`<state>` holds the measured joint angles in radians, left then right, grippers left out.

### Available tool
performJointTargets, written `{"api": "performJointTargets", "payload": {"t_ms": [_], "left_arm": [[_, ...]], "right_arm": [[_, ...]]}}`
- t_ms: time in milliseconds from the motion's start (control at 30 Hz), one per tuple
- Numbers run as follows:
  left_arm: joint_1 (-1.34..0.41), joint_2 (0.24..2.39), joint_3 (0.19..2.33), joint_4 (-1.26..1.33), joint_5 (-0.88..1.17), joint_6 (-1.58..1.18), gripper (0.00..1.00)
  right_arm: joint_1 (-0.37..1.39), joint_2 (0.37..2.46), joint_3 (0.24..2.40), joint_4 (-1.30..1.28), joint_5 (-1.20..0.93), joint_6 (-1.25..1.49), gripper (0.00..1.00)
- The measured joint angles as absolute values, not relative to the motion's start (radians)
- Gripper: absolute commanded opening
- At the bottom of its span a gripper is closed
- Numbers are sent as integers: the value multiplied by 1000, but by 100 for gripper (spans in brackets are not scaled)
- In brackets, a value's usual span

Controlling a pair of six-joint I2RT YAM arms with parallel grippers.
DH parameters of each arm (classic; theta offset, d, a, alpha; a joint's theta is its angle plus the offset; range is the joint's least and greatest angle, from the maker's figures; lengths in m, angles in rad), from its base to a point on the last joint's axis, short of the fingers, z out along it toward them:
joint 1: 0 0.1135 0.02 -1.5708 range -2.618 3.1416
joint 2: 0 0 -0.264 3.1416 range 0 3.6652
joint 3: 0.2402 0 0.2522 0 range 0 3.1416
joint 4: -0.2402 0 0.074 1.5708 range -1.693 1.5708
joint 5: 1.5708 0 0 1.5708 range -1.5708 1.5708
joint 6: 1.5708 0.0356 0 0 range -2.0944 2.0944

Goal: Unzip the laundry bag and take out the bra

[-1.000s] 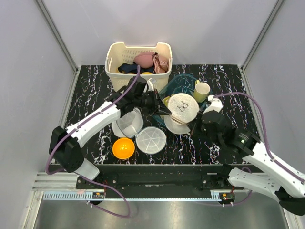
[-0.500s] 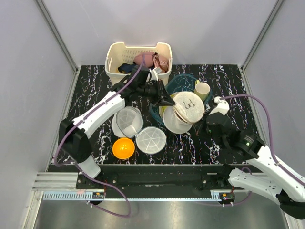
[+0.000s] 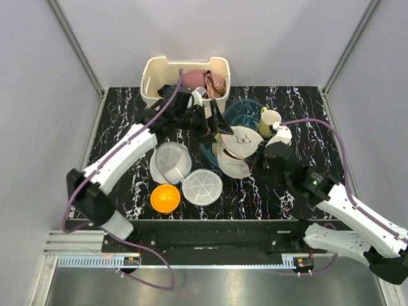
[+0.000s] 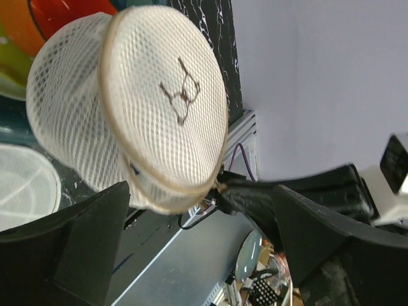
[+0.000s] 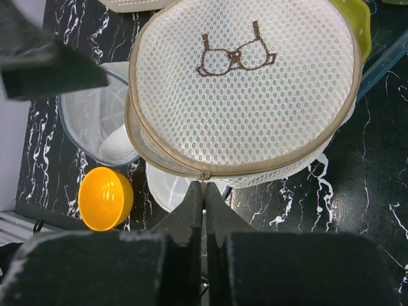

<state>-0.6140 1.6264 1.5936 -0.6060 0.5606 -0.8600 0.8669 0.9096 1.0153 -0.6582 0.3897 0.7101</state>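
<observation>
The laundry bag (image 3: 239,143) is a round cream mesh case with a small brown logo, partly unzipped and held tilted above the table. It fills the top of the right wrist view (image 5: 245,89) and the left wrist view (image 4: 146,102). My right gripper (image 5: 204,186) is shut on the zip pull (image 5: 203,175) at the bag's near rim, also seen from above (image 3: 254,164). My left gripper (image 3: 212,129) stands open just left of the bag, its fingers (image 4: 83,242) apart and holding nothing. The bra is hidden.
A cream basket (image 3: 153,73) with a pink bra (image 3: 194,80) stands at the back. A teal bowl (image 3: 245,109) and a yellow-green cup (image 3: 269,121) sit behind the bag. White ribbed dishes (image 3: 202,187), a clear tub (image 3: 171,162) and an orange bowl (image 3: 165,197) lie front left.
My left gripper has opened, let go of the bag and drawn back toward the basket. The bag and the right gripper have shifted back and left.
</observation>
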Motion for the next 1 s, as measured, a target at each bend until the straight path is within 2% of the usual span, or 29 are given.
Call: {"api": "performJointTargets", "payload": {"t_ms": [233, 467, 633, 733, 767, 833, 867, 1000], "left_arm": [[-614, 1391, 1409, -594, 467, -925, 99], [-661, 1416, 1345, -572, 444, -998, 99], [-682, 1456, 1330, -527, 449, -1040, 94], [-683, 1470, 1328, -490, 450, -1060, 76], [-682, 1477, 1329, -476, 451, -1065, 53], [-682, 1493, 1333, -457, 455, -1078, 21], [-682, 1505, 1336, -450, 459, -1077, 0], [-682, 1548, 1339, -433, 477, -1070, 0]], "right_arm": [[867, 908, 1015, -645, 389, 711, 0], [867, 908, 1013, -627, 378, 712, 0], [867, 906, 1006, -616, 372, 717, 0], [867, 901, 997, -615, 372, 721, 0], [867, 899, 993, -615, 372, 722, 0], [867, 892, 982, -614, 372, 724, 0], [867, 884, 973, -615, 373, 725, 0], [867, 836, 944, -640, 397, 747, 0]]}}
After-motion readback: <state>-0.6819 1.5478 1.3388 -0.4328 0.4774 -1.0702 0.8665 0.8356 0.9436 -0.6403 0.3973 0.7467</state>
